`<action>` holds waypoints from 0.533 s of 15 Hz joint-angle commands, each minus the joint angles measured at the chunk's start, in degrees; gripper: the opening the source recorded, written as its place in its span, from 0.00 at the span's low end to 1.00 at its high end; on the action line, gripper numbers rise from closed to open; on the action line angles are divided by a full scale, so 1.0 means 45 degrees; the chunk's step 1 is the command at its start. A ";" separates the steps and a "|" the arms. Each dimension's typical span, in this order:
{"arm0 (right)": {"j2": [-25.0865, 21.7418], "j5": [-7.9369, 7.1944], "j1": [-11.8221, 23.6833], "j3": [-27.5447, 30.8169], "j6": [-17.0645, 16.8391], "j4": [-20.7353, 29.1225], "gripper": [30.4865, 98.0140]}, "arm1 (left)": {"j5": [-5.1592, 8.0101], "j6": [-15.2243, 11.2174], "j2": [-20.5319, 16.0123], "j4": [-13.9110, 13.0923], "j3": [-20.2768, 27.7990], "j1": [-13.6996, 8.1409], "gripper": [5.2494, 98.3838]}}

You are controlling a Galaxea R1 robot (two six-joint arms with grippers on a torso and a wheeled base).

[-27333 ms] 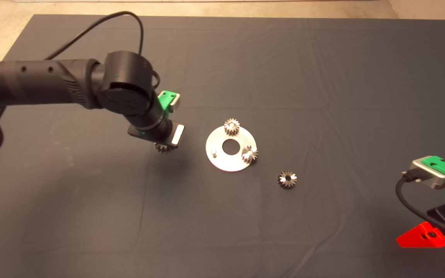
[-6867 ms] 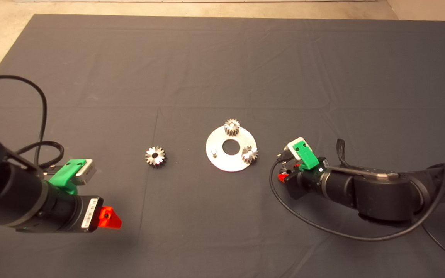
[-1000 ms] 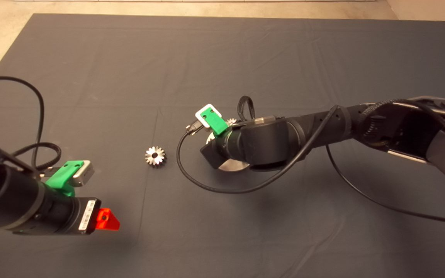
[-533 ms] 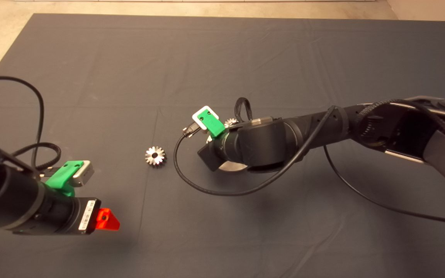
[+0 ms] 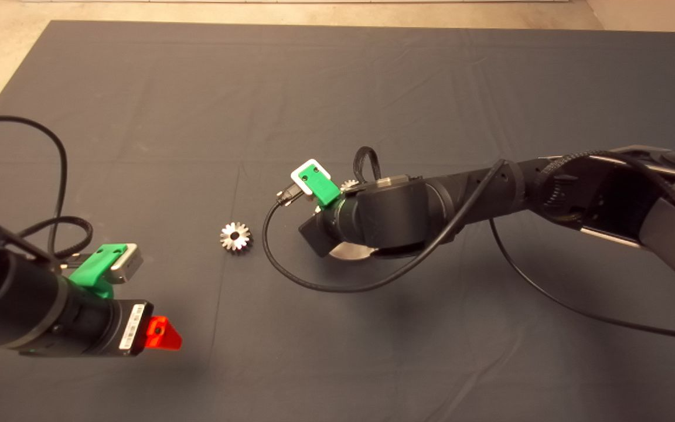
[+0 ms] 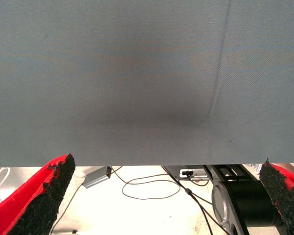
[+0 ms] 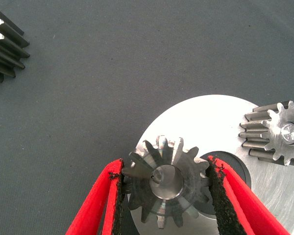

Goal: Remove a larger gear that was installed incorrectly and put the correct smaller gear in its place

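My right gripper is shut on the smaller gear, one black pad on each side of its teeth. The gear hangs over the edge of the round silver plate, and a pin tip shows inside its centre hole. In the head view the right wrist covers this gear and most of the plate. The larger gear lies flat on the mat left of the plate, also seen as the toothed gear in the right wrist view. My left gripper is parked at the lower left, open.
Another small gear sits on a pin of the plate, and a small gear peeks out behind the right wrist. A black cable loops from the right wrist over the mat. The left wrist view shows the mat edge and floor cables.
The left arm set the larger gear on the mat and withdrew. The right gripper took the smaller gear from right of the plate to over it, and in the last second edged slightly left.
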 commanded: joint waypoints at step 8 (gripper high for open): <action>0.0227 0.0067 0.0270 -0.0283 -0.0203 0.0281 0.12 | 0.0044 -0.0075 -0.0047 -0.0193 0.0121 -0.0118 0.99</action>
